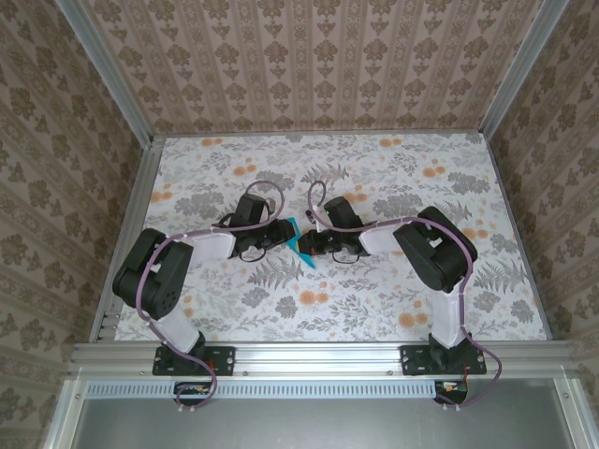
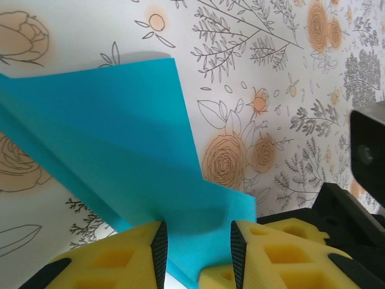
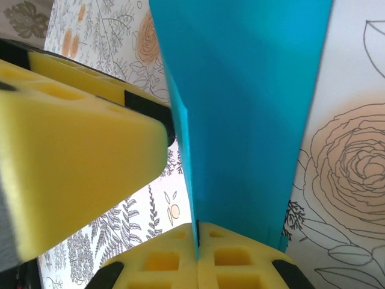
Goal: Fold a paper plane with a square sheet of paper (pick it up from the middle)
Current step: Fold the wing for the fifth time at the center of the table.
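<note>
The square sheet of paper (image 1: pixel 307 254), teal-blue and creased into folded layers, stands up off the floral table between the two grippers. My right gripper (image 3: pixel 197 241) is shut on the sheet (image 3: pixel 246 108), pinching its lower edge between the yellow pads. My left gripper (image 2: pixel 195 253) is open, with a gap between its fingers; a corner of the sheet (image 2: pixel 120 138) lies in that gap, clear of the pads. From above, the left gripper (image 1: pixel 284 234) and right gripper (image 1: pixel 304 245) face each other at the table's centre. The paper plane is this folded sheet.
The floral table (image 1: pixel 374 309) is walled by patterned panels and an aluminium frame (image 1: pixel 309 354) along the near edge. The left gripper's yellow finger (image 3: pixel 72 156) sits close beside the sheet in the right wrist view. Black parts of the right arm (image 2: pixel 367 150) show at the left wrist view's right edge.
</note>
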You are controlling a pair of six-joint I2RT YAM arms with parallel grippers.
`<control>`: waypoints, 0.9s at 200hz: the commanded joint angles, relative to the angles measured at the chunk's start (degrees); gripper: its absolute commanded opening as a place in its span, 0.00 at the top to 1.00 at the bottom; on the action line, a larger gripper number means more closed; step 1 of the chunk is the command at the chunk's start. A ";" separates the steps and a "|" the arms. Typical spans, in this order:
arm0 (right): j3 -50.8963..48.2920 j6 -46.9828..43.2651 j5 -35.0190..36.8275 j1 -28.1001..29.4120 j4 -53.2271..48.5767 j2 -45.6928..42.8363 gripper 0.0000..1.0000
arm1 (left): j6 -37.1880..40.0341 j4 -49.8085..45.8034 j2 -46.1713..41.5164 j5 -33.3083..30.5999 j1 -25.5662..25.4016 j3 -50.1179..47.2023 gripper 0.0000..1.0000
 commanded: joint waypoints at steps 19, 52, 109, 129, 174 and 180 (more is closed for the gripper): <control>2.14 -3.07 -1.49 0.32 -5.08 2.20 0.96 | -1.13 3.66 -2.22 1.69 0.40 -1.29 0.66; 2.59 -3.66 -1.46 0.28 -6.09 2.50 0.95 | -1.17 3.02 -1.05 1.50 0.51 -0.76 0.66; 3.12 -3.84 -1.65 0.22 -7.27 2.46 0.92 | -1.71 1.89 2.24 0.70 0.57 0.70 0.69; 3.14 -3.46 -1.80 -0.02 -7.02 2.16 0.92 | -1.71 1.07 2.71 -0.10 0.64 0.76 0.71; 3.15 -2.92 -2.17 -0.30 -6.75 2.28 0.92 | -1.71 0.02 2.82 -1.27 0.82 0.62 0.71; 3.12 -2.91 -2.09 -0.34 -6.70 2.35 0.92 | -1.71 -0.22 2.87 -1.46 0.86 0.61 0.72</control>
